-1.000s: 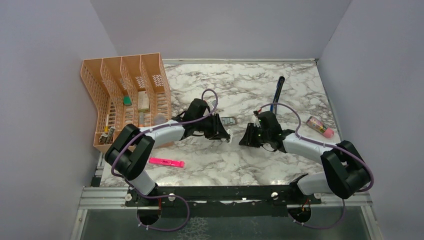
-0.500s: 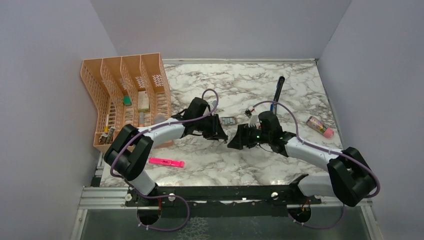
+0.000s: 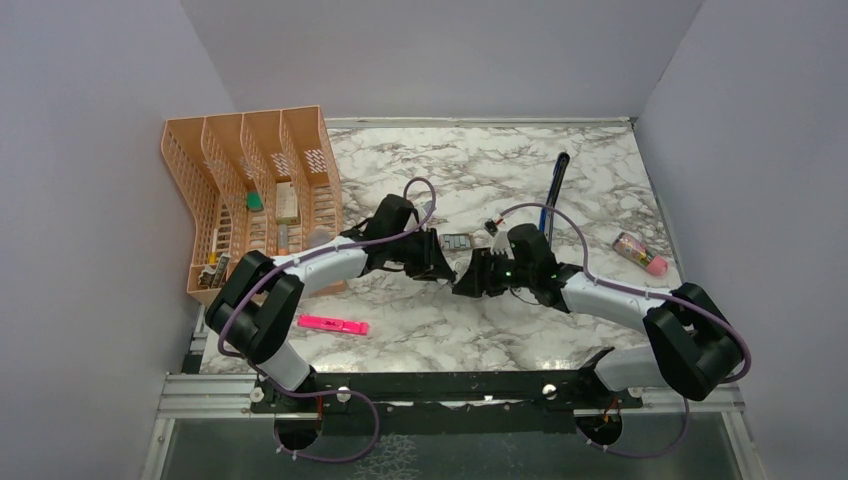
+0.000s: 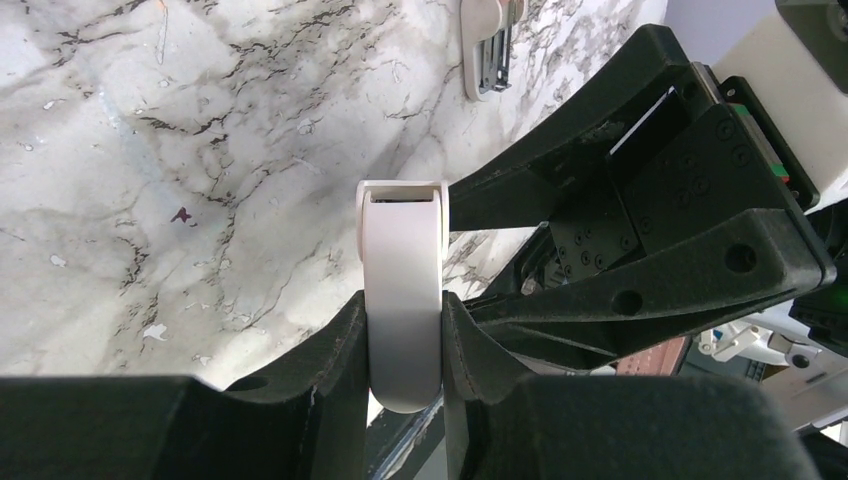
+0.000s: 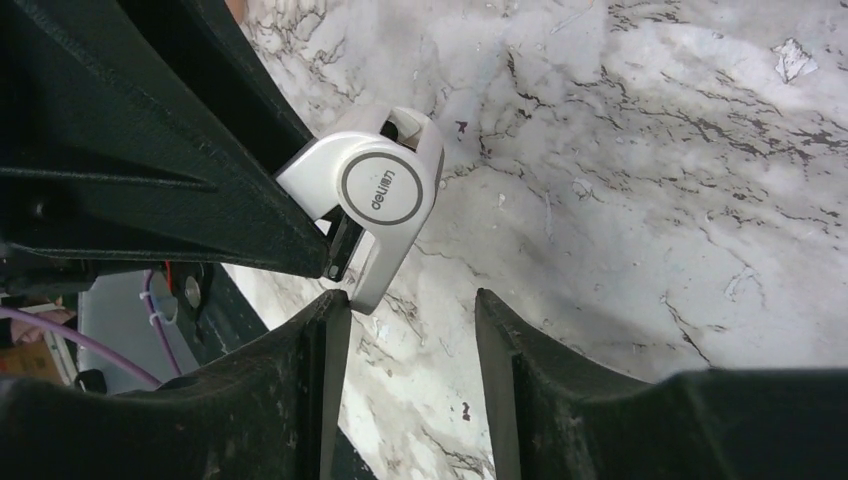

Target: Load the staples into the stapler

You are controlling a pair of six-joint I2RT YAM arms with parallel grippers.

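Though partly hidden, a white piece fills the left end effector

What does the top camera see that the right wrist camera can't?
Only the top camera shows the orange rack and the pink highlighter. Only the right wrist camera shows the round logo on the white piece that the left gripper holds. Both show the marble table and the right gripper, its jaws open.
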